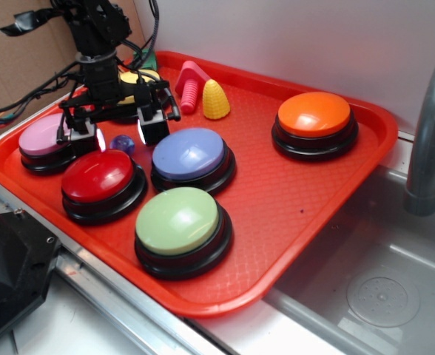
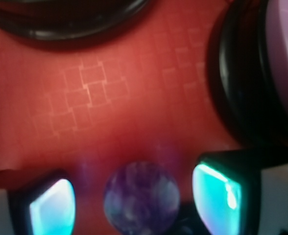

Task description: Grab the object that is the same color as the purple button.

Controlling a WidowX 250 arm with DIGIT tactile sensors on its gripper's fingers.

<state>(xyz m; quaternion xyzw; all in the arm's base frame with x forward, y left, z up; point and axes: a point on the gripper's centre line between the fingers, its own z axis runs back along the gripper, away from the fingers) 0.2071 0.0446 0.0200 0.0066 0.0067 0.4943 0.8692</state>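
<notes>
The object, a tiny dark purple ball with pale specks (image 1: 122,143) (image 2: 140,196), lies on the red tray (image 1: 291,200) between the buttons. My gripper (image 1: 117,133) (image 2: 134,203) is down around it and open. One finger (image 2: 51,208) stands on each side of the ball, with a gap of bare tray showing on both sides. Two purplish buttons are nearby: a lilac-pink one (image 1: 44,137) (image 2: 286,63) at the tray's left and a violet-blue one (image 1: 189,153) just right of the gripper.
A red button (image 1: 99,175) sits directly in front of the ball, with a green one (image 1: 177,220) nearer and an orange one (image 1: 314,115) far right. A yellow ridged cone (image 1: 216,100) and a pink screw toy (image 1: 189,89) lie behind. A sink (image 1: 380,296) and faucet (image 1: 428,140) stand to the right.
</notes>
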